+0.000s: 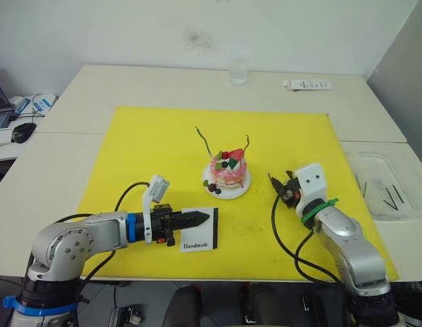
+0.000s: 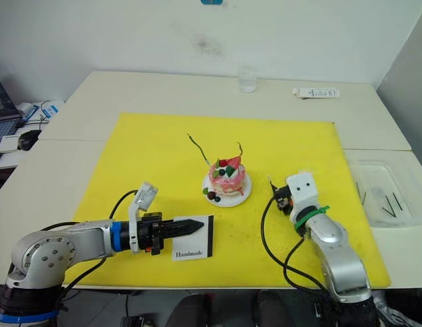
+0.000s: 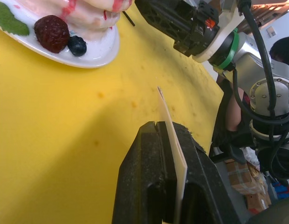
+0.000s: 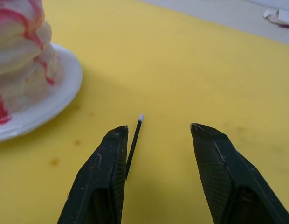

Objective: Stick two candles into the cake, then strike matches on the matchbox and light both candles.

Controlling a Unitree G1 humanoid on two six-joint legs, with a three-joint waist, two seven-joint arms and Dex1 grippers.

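Observation:
The pink cake (image 1: 228,170) sits on its white plate (image 1: 237,193) at the middle of the yellow mat. Two thin wavy candles stand in it, one on the left (image 1: 204,143) and one on the right (image 1: 247,144); I see no flame on either. My left gripper (image 1: 197,219) is shut on the top edge of the white matchbox (image 1: 199,238), front-left of the cake. To the right of the plate, my right gripper (image 4: 158,127) is open just above the mat. A dark match (image 4: 134,144) with a white tip lies along the inner side of one finger.
A clear tray (image 1: 381,187) holding spare dark sticks sits right of the mat. A glass (image 1: 238,71) and a white tube (image 1: 307,84) stand at the table's far edge. A mouse (image 1: 22,131) lies at the far left.

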